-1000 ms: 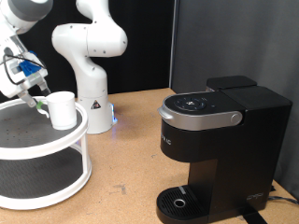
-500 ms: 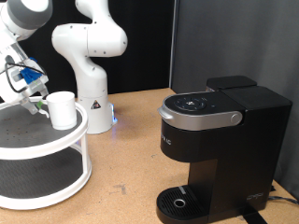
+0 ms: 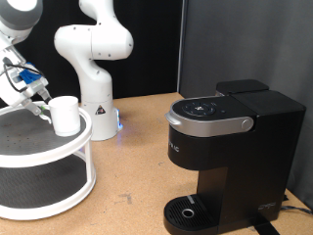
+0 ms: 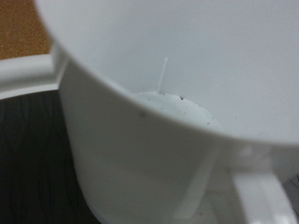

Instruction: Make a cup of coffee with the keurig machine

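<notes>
- The cup (image 3: 65,114) is seen standing upright on the top tier of a white round stand (image 3: 39,166) at the left of the exterior view, near the stand's right-hand rim.
- The gripper (image 3: 39,102) is placed at the cup's left side in the upper left of that frame, its fingers reaching to the cup wall or handle region; whether contact is made cannot be told at this size.
- The state of the jaws cannot be told: in the exterior view they are small and partly hidden, and in the wrist view no fingers are shown.
- The wrist view is filled by the cup (image 4: 149,140) at very close range, with a handle-like part visible at the lower right of that frame and the stand's white rim (image 4: 23,79) at the left edge.
- The keurig machine (image 3: 227,157) is found at the right of the exterior view, well apart from the cup, with its lid down and its round drip tray (image 3: 188,211) bare.
- The step in hand is judged to be the picking up of the cup from the stand.
- For the lift, a firm closing on the cup wall or handle is judged necessary, and the cup must be kept upright and clear of the stand's rim.
</notes>
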Tool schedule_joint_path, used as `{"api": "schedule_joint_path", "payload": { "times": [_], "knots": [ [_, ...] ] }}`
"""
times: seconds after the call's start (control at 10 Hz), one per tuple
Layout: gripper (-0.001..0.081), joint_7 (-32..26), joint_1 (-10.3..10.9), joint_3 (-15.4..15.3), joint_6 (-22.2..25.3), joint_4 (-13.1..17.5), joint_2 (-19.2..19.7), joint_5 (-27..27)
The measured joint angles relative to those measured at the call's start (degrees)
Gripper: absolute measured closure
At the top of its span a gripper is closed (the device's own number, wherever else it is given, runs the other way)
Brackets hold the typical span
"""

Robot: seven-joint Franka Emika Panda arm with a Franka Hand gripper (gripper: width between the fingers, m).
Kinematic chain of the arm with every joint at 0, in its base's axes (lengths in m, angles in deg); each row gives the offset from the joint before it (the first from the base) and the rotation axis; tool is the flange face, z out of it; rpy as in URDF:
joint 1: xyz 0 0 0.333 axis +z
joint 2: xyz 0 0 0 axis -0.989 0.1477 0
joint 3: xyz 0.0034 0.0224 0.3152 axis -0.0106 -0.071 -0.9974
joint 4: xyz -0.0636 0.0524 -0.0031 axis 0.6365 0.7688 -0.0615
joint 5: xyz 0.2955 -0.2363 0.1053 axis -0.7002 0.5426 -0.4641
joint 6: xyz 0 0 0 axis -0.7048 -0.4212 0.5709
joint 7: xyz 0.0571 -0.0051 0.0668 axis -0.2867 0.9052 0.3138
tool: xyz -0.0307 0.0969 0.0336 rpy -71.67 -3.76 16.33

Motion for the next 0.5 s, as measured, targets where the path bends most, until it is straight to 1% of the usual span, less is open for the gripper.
{"api": "schedule_joint_path", "payload": {
  "times": [0.2,0.5],
  "knots": [
    [0.0003,-0.25,-0.07,1.24,-0.17,-0.03,-0.11,-1.85],
    [0.0003,-0.25,0.15,1.7,-0.75,0.02,-0.11,-6.93]
  ]
}}
